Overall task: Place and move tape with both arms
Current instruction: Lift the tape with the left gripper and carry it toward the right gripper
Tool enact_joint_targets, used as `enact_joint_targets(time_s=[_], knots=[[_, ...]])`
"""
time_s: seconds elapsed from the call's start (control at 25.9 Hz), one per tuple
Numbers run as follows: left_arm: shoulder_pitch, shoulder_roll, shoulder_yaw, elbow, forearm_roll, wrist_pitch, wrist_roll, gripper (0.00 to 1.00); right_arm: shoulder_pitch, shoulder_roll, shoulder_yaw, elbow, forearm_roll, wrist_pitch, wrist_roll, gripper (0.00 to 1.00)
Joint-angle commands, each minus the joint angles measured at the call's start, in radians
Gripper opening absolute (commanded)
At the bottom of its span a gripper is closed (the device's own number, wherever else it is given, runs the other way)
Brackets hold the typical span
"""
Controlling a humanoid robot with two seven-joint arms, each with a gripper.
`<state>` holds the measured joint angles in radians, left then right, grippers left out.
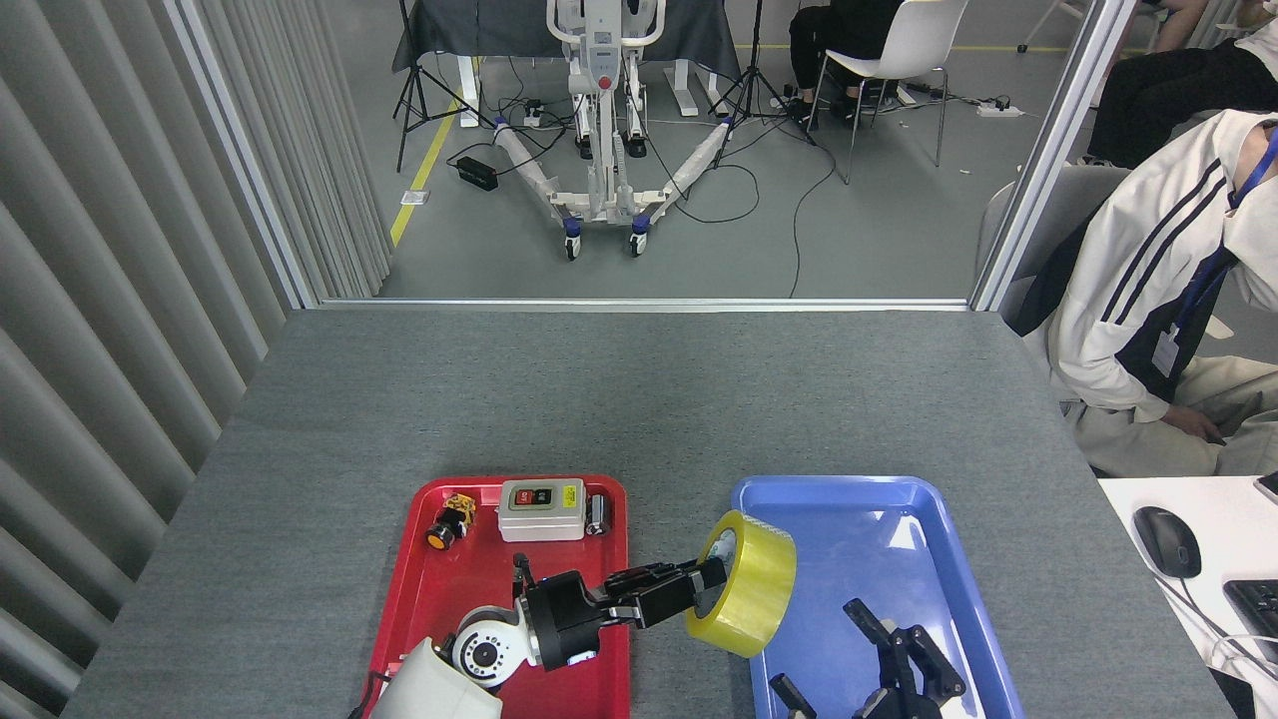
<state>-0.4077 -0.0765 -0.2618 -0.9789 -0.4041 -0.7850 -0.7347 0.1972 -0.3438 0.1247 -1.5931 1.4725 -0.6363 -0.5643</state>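
Tape (747, 584) in left hand (704, 579)

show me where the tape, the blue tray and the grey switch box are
tape (756, 591), head view, on its yellow outer band
blue tray (904, 485), head view, on its far rim
grey switch box (540, 522), head view, on its near side wall

red tray (439, 589) | blue tray (849, 529) | switch box (540, 508) | seated person (1158, 310)

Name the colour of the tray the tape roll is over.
Blue: the tape roll hangs over the blue tray's left edge, seen in the head view.
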Motion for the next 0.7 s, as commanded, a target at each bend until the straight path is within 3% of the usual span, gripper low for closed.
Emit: enact_joint_targets(time_s=[0.0, 0.43, 0.46, 0.5, 0.58, 0.66], knots=[[0.001, 0.0, -0.004, -0.001, -0.001, 0.0, 0.0, 0.0, 0.01, -0.011, 0.001, -0.001, 0.039, -0.109, -0.002, 1.0], [0.033, 0.0, -0.068, -0.053, -0.009, 0.0, -0.002, 0.0, 0.002, -0.004, 0.047, 0.004, 0.048, -0.011, 0.041, 0.98], [0.033, 0.0, -0.07, -0.055, -0.016, 0.0, -0.002, 0.0, 0.002, -0.004, 0.049, 0.004, 0.049, -0.016, 0.041, 0.93], [0.035, 0.0, -0.073, -0.055, -0.025, 0.0, -0.002, 0.0, 0.005, -0.006, 0.05, 0.004, 0.052, -0.02, 0.043, 0.8], [0.044, 0.0, -0.082, -0.061, -0.033, 0.0, -0.002, 0.0, 0.011, -0.006, 0.052, 0.002, 0.08, -0.045, 0.046, 0.41], [0.063, -0.008, -0.082, -0.076, -0.035, 0.0, -0.003, 0.0, 0.013, -0.009, 0.049, 0.002, 0.138, -0.098, 0.044, 0.17]])
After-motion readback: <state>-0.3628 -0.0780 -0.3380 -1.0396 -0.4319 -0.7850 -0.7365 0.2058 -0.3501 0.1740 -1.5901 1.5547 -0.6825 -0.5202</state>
